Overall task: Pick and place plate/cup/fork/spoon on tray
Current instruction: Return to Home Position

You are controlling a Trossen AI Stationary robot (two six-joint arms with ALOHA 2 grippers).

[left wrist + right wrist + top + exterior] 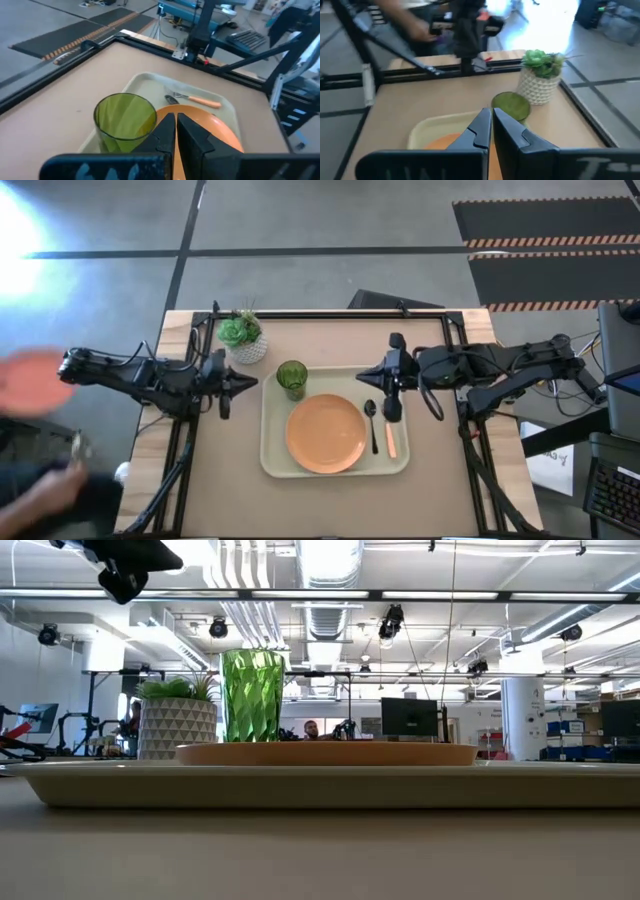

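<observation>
Tray (335, 465) sits mid-bench and carries all 4 items: plate (325, 433) at its centre, cup (291, 378) in its far-left corner, spoon (371, 423) and fork (389, 438) side by side along its right edge. Left gripper (226, 391) hovers just off the tray's left side, fingers (165, 135) closed, empty. Right gripper (391, 388) hangs over the tray's far-right corner, fingers (480, 127) closed, empty. Potted plant (243, 336) stands near the far edge

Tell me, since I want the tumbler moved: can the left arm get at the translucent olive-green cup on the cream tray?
Probably yes: the left gripper sits beside the cream tray, near the olive-green cup, nothing between them.
</observation>
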